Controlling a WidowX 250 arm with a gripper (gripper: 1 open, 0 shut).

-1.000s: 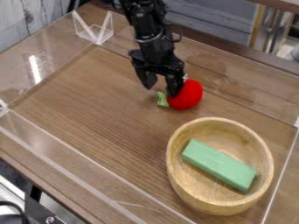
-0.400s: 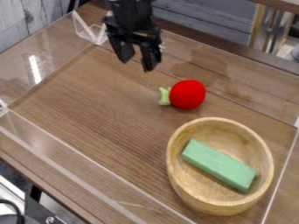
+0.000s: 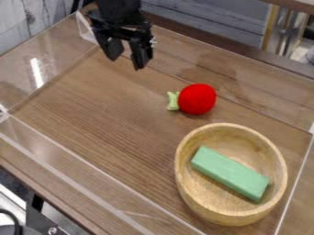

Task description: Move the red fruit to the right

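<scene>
The red fruit (image 3: 196, 98) is small, round and bright red, with a light green stub on its left side. It lies on the wooden table just above the wooden bowl (image 3: 203, 191). My gripper (image 3: 124, 53) is black, raised at the upper left, well apart from the fruit. Its fingers hang down spread apart and hold nothing.
The wooden bowl holds a green rectangular block (image 3: 229, 173) at the lower right. Clear plastic walls (image 3: 50, 48) ring the table. A small clear stand (image 3: 91, 30) sits at the back left behind the gripper.
The gripper was down around the fruit a second ago. It has let go, risen and moved up and left. The fruit stays where it was left.
</scene>
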